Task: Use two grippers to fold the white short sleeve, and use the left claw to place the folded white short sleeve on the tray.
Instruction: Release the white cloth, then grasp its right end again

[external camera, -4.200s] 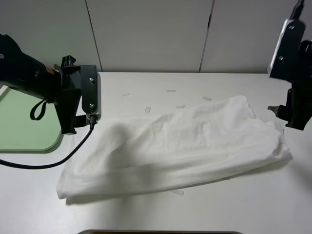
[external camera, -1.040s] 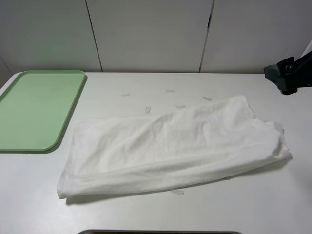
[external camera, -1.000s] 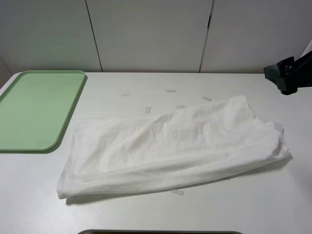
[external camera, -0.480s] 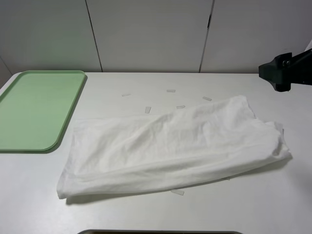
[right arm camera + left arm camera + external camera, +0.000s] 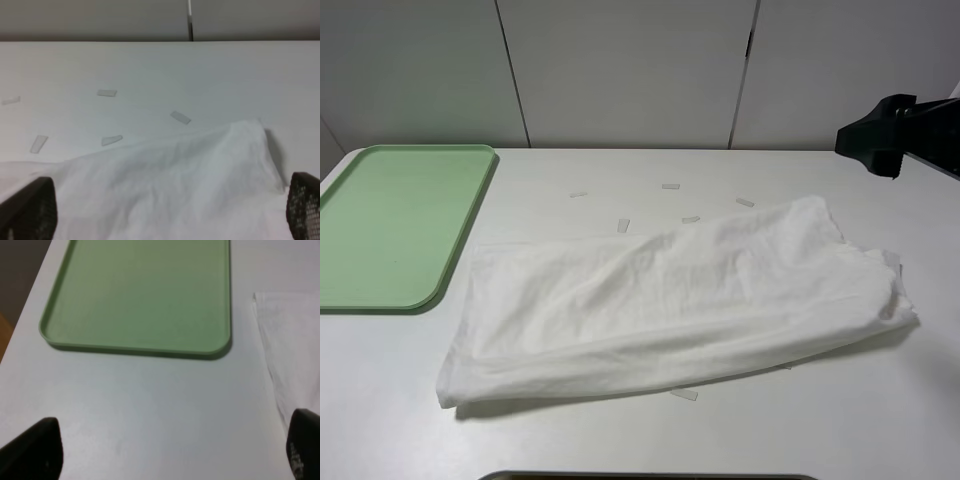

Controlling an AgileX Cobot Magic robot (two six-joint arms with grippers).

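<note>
The white short sleeve (image 5: 670,300) lies folded into a long wrinkled band across the table, from front left to right. At the far left sits the pale green tray (image 5: 390,225) with nothing on it. Neither gripper holds anything. In the left wrist view the left claw (image 5: 167,455) is open, its fingertips (image 5: 30,450) wide apart above bare table between the tray (image 5: 140,295) and the shirt's edge (image 5: 290,355). The right gripper (image 5: 165,210) is open above the shirt's right end (image 5: 200,170). Only a black part of the right arm (image 5: 890,135) shows at the upper right; the left arm is out of the exterior view.
Several small strips of clear tape (image 5: 623,225) lie on the white table behind the shirt, and one (image 5: 684,394) lies at its front edge. A white panelled wall (image 5: 630,70) stands behind the table. A dark edge (image 5: 650,476) shows at the very front.
The left arm, beside the tray four seconds ago, has left the exterior view. Over the last second the right arm's black end has shifted left and slightly up. The shirt has not moved.
</note>
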